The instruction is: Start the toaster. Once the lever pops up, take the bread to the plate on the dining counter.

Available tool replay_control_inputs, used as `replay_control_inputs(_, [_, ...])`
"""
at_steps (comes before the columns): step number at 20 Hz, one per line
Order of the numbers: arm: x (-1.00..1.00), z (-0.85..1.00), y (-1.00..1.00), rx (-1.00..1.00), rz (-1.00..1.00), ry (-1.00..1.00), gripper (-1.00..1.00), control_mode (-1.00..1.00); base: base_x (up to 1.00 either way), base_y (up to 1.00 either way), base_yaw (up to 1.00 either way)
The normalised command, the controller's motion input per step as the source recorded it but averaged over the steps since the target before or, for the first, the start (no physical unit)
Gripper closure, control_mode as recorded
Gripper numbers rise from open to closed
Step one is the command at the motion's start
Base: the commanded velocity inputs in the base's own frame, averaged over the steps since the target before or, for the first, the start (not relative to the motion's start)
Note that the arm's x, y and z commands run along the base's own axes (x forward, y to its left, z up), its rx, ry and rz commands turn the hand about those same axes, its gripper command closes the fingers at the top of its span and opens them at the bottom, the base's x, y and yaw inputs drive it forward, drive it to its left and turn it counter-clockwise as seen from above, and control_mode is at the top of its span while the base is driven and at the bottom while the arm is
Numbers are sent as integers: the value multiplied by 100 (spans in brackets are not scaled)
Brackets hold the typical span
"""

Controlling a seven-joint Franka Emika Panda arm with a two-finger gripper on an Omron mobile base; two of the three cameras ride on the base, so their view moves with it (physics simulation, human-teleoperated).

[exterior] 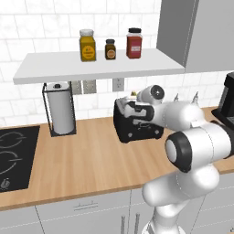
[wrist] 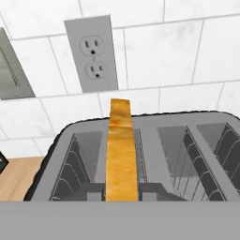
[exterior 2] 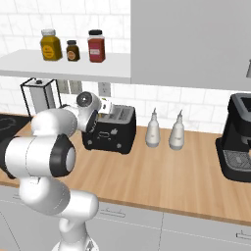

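In your left base view the toaster (exterior: 137,123) sits on the wood counter (exterior: 87,160) against the tiled wall, right of the paper towel roll (exterior: 60,109) and below the shelf (exterior: 96,65) with its three jars; your arm reaches over the toaster's top, and the gripper (exterior: 133,109) is above its slots. In your right base view the toaster (exterior 2: 112,131) stands left of two white bottles (exterior 2: 153,130), with the coffee machine (exterior 2: 240,139) far off to the right of it. In your hand view you look down into the toaster (wrist: 140,154), where the bread (wrist: 122,154) stands upright in the second slot from the left, its crust edge rising above the toaster's top, below the wall outlet (wrist: 92,56). Your jaws are closed part-way; whether they pinch the bread you cannot tell.
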Motion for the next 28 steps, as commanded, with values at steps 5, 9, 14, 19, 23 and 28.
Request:
replay_control_inputs(5, [-29, 47, 0, 0, 0, -1, 100, -100, 0, 0, 0])
replay_control_inputs(9, [-35, 51, 0, 0, 0, -4, 100, -100, 0, 0, 0])
replay_control_inputs(14, [-60, 30, 0, 0, 0, -1, 100, -100, 0, 0, 0])
replay_control_inputs(19, [-50, 37, 0, 0, 0, 0, 100, -100, 0, 0, 0])
replay_control_inputs(23, [-67, 35, 0, -2, 0, 6, 100, -100, 0, 0, 0])
replay_control_inputs(28, [-87, 4, -4, -5, 0, 9, 100, -100, 0, 0, 0])
